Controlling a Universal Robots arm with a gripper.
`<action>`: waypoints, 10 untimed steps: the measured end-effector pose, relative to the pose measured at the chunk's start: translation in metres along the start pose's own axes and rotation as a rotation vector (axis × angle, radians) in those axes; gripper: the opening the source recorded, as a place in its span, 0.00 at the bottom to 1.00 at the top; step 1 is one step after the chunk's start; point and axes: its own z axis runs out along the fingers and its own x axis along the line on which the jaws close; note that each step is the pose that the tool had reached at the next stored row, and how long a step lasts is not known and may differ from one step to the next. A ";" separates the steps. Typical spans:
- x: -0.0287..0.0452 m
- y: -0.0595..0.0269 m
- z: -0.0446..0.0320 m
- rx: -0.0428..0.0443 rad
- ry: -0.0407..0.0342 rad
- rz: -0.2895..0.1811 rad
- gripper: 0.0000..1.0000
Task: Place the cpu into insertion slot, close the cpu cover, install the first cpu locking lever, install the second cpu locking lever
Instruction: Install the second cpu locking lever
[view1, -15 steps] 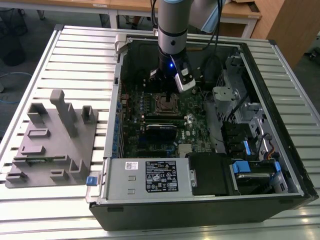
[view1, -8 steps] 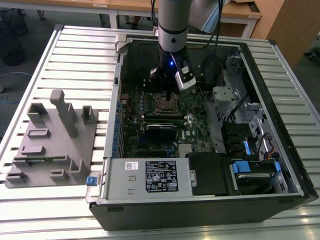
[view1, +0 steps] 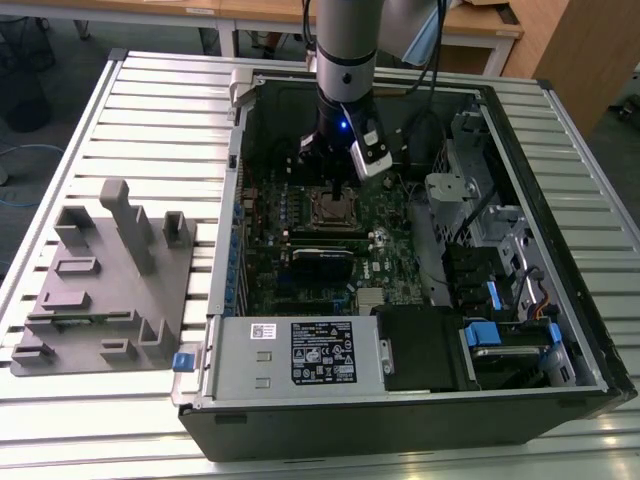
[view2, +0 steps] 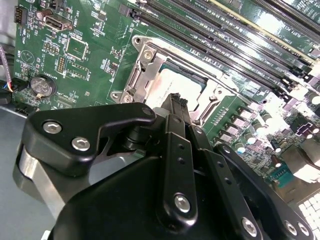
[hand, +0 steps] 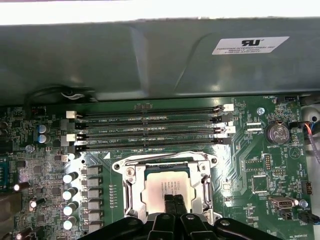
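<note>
The cpu (hand: 167, 186) lies flat in the insertion slot (view1: 330, 208) on the green board, its silvery top showing in both wrist views (view2: 187, 80). The cpu cover (hand: 131, 192) is down around it, a metal frame bordering the chip (view2: 142, 62). My gripper (hand: 173, 201) hangs just above one edge of the chip, with its two black fingertips pressed together and nothing between them (view2: 177, 100). In the exterior view the gripper (view1: 335, 185) reaches down into the open computer case, right over the socket. I cannot make out how the locking levers stand.
Long black memory slots (hand: 150, 125) run beside the socket, with the case wall (hand: 150, 55) behind them. Capacitors (hand: 70, 192) and a coin battery (hand: 276, 132) flank it. A power supply (view1: 290, 355) and drive bays (view1: 500, 300) crowd the case. A grey fixture (view1: 100, 280) sits outside on the slatted table.
</note>
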 end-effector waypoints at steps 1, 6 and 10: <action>-0.0001 0.0001 -0.0008 0.0000 0.0000 0.000 0.10; -0.0001 0.0002 -0.0019 -0.0001 0.0000 0.000 0.10; -0.0001 0.0002 -0.0023 -0.0005 0.0000 0.000 0.10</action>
